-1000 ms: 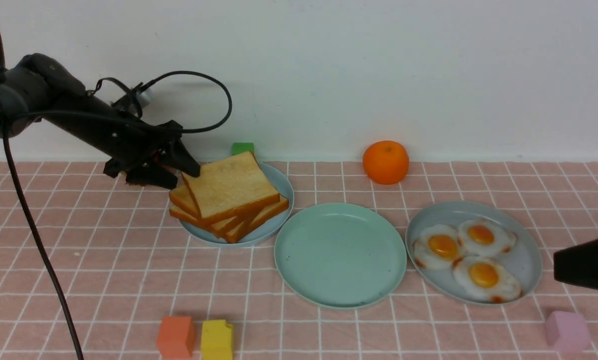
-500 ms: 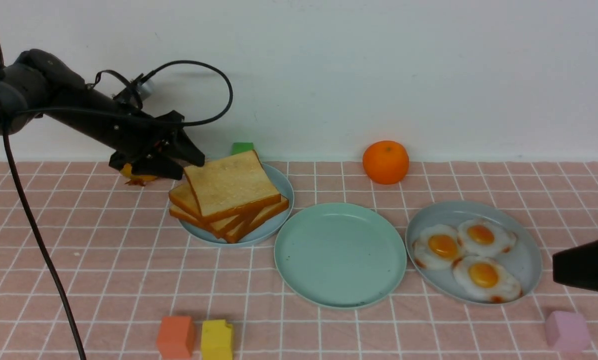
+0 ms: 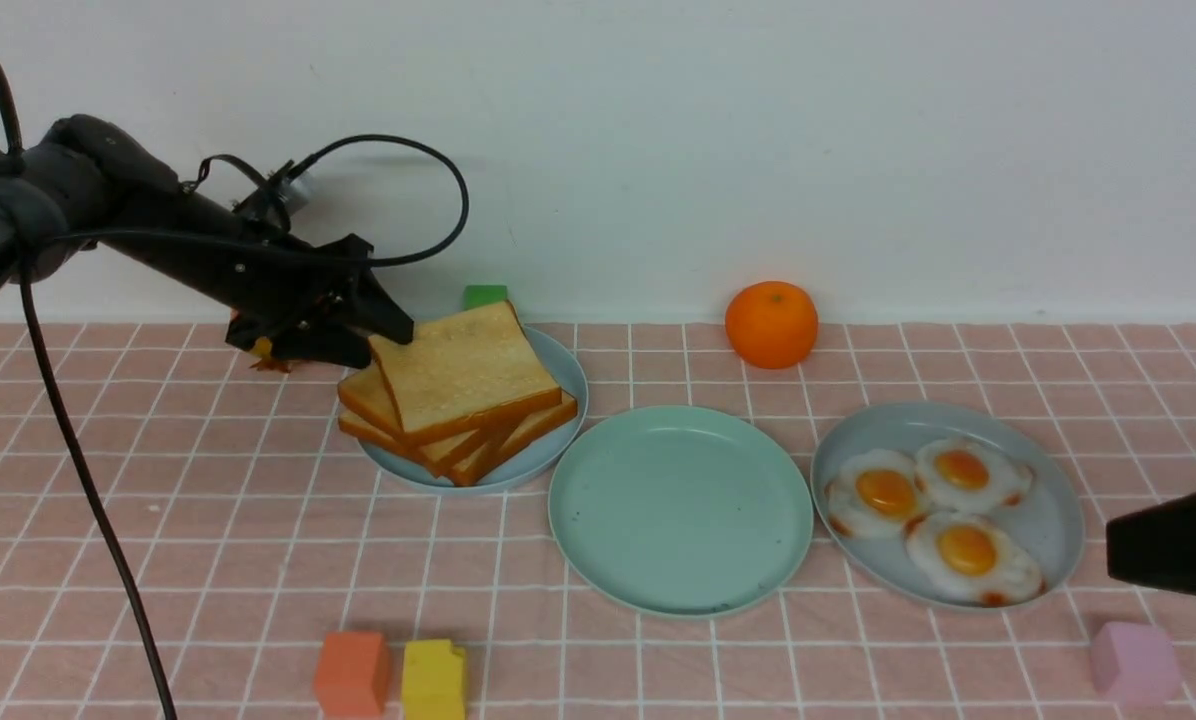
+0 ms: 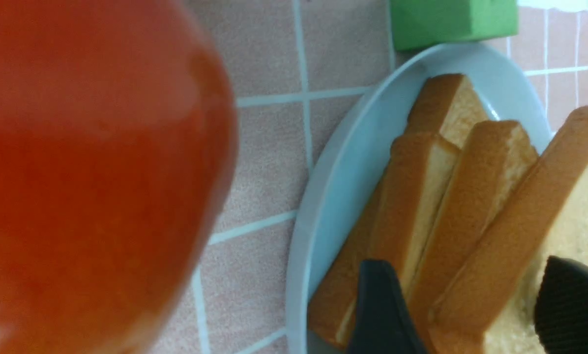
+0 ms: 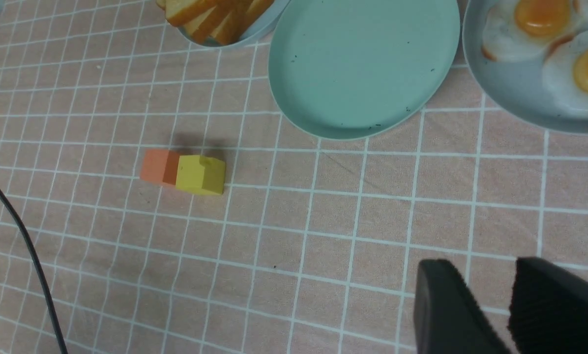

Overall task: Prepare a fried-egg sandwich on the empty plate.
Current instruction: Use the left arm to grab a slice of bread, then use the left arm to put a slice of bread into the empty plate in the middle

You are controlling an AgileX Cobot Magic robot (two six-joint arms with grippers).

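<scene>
Nothing on the mint-green plate (image 3: 680, 510) yet, so the whole sandwich is ahead of me: my left gripper (image 3: 390, 345) straddles the top toast slice (image 3: 463, 370) on its blue-grey plate (image 3: 568, 375), pinch unclear, while the right gripper (image 5: 485, 268) hangs parted and empty near the three fried eggs (image 3: 966, 550).

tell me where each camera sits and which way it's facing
front: between the arms, facing the wall over the table; left end effector, right end effector show.
left wrist: close on the toast stack; its fingertips straddle the top slice.
right wrist: looks down on the mint plate; its fingertips show.
all three share the toast plate.
</scene>
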